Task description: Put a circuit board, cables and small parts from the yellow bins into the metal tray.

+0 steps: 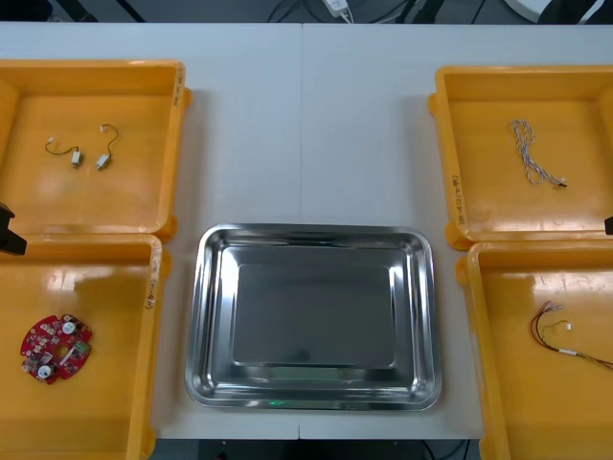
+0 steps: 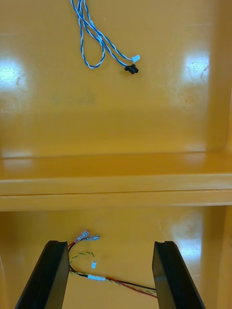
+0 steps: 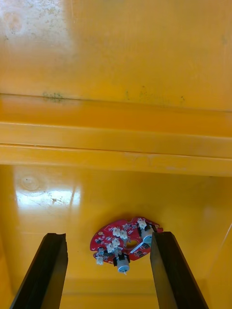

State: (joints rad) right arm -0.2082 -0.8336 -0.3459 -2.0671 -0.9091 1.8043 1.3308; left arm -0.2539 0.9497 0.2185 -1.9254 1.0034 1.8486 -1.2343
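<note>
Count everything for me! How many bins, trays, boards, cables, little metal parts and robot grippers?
yellow bins: 4
metal tray: 1
circuit board: 1
cables: 2
small metal parts: 2
grippers: 2, both open, left gripper over the wall between the left bins, right gripper near the wall between the right bins
Total: 12

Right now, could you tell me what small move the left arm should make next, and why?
Probably lower the left gripper toward the circuit board: its fingers stand open over the bin wall behind it, and the metal tray is bare. The right gripper hangs open near the wall between the right bins.
</note>
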